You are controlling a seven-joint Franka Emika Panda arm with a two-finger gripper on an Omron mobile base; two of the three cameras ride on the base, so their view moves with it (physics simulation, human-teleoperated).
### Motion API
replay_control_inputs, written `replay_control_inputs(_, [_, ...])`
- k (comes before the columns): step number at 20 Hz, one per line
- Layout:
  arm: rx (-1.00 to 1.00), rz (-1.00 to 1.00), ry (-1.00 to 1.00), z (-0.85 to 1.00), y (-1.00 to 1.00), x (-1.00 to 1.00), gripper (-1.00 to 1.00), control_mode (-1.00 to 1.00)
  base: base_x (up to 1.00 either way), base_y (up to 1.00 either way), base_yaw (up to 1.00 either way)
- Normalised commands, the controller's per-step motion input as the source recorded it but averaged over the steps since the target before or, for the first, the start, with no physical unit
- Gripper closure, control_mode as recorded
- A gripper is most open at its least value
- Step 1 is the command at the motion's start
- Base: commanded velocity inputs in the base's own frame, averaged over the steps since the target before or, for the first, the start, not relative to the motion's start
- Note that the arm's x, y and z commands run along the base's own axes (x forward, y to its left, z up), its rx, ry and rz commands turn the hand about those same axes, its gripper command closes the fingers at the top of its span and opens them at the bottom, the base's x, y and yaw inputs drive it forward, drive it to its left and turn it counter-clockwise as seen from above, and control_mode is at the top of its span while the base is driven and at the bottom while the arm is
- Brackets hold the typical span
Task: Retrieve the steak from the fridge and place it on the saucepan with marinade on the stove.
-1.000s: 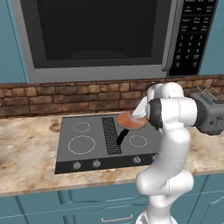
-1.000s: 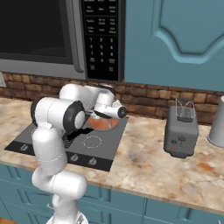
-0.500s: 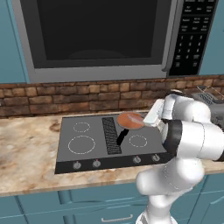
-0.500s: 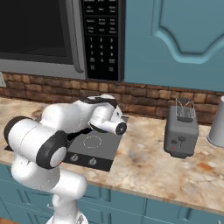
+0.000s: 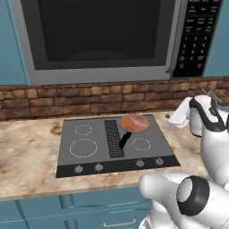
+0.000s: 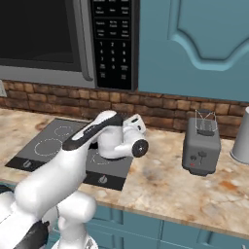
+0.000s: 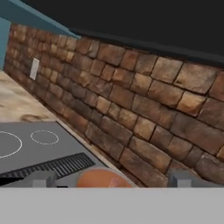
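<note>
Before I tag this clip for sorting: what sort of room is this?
A home kitchen, apparently: a flat dark grey cooktop set in a speckled stone counter, with a built-in black microwave above.

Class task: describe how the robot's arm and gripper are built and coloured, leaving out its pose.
The arm is made of glossy white, rounded, tube-like links, with dark grey to black rings and caps at the joints. In the hand view, the gripper ends in two small grey, blocky finger tips. No cables are visible.
</note>
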Motion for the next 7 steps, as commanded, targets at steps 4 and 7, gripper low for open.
replay_control_inputs(4, [0.0,-0.05,0.29,0.9,-0.63,-0.99,-1.0,-1.0,0.0,0.0,0.0])
replay_control_inputs(7, [0.0,-0.04,0.31,0.58,-0.61,-1.0,-1.0,-1.0,0.0,0.0,0.0])
